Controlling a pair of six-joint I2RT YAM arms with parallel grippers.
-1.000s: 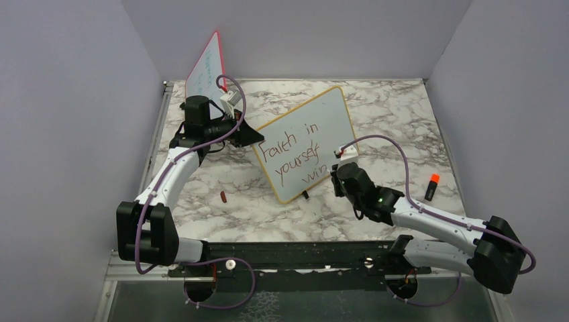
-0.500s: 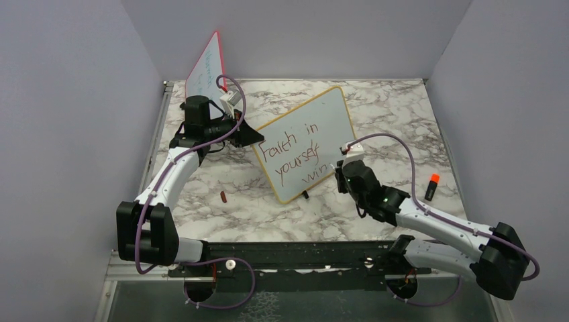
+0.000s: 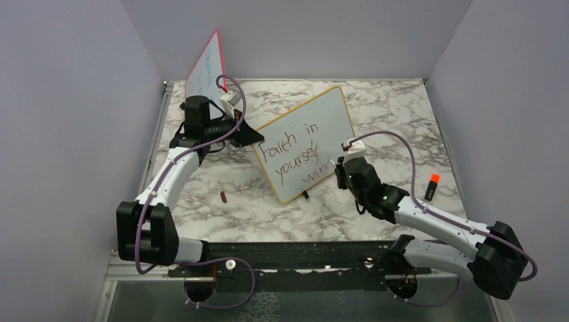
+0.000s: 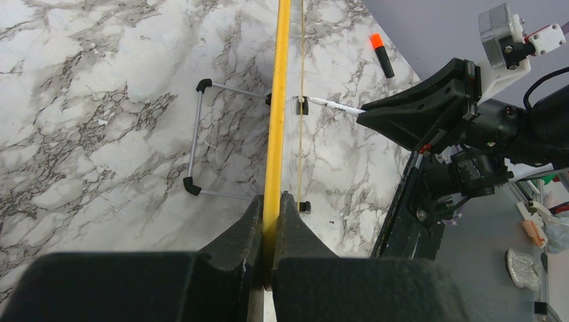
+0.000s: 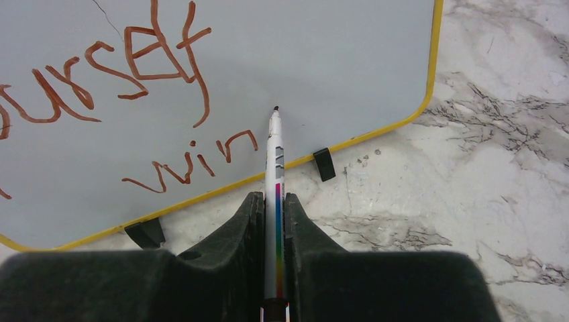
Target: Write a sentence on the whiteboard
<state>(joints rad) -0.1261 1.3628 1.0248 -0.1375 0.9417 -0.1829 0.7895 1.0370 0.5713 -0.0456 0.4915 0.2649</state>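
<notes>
- The right gripper has its jaws clamped on a white marker. The marker runs straight out ahead of them, dark tip forward.
- Just ahead of those jaws stands the whiteboard, yellow-framed and propped on the counter on small black feet. The tip lies over its lower right part. Whether it touches the surface cannot be told.
- The sentence, in dark red, sits ahead and to the left of the jaws. "Yourself" is above and "win" on the lowest line, with the tip just right of and above the "n".
- In the top view the writing reads "Faith in yourself win", so the last word appears to lack its final letter. The step in hand is likely closing that word.
- The next move calls for setting the tip down just right of the "n" and drawing a small "s". The pressure should be light so the board does not tip back.
- The left gripper has its jaws pinched on the board's yellow edge. The board runs away from them edge-on, its wire stand to their left.
- Farther off, an orange-capped marker lies on the counter well to the right of the right jaws. A red-framed board leans at the far corner beyond the left jaws.
</notes>
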